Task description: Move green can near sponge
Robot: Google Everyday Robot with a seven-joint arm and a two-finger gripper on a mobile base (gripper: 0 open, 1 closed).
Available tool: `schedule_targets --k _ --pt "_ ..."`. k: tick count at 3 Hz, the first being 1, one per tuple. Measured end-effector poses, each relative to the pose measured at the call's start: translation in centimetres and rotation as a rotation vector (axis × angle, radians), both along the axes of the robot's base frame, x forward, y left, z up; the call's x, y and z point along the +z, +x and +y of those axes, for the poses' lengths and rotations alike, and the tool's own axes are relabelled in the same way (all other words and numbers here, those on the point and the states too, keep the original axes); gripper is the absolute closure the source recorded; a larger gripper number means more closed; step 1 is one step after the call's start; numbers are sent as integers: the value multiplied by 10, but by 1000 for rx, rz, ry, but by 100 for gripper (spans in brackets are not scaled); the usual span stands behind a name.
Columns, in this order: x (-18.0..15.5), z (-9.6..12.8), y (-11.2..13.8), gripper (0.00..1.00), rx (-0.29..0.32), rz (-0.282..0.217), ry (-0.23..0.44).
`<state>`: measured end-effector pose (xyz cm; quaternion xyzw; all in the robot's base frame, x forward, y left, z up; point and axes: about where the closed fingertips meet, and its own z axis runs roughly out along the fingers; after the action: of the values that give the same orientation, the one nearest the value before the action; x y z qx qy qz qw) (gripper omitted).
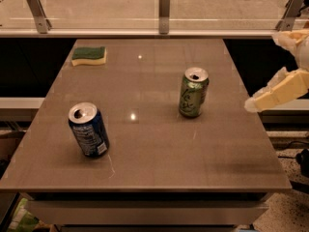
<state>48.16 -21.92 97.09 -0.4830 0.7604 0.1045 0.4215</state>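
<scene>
The gripper (pixel 262 71) hangs off the table's right side, beyond the edge and above the dark gap there, with its two pale fingers (pixel 280 91) spread well apart and nothing between them; one finger reaches down and left toward the table edge, while the other sits higher near the right border of the view. On the brown table (pixel 159 149), starting at the far left corner, the sponge (pixel 89 55) lies flat with its dark green layer up and its yellow body showing along the near side. Nearer the front left stands a dark blue can (pixel 88 129), upright, with its top opened. Right of centre stands the green can (pixel 193 92), upright, its silver top opened, well apart from the sponge and from the blue can, and nearest of the three to the gripper without touching it. Behind the table runs a glass rail on metal posts (pixel 164 11).
</scene>
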Motion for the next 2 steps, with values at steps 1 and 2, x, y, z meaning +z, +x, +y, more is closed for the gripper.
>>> schedule_targets --k 1,2 --pt "-14 12 7 0 48 -36 90" --pt "-28 23 14 0 102 -66 166"
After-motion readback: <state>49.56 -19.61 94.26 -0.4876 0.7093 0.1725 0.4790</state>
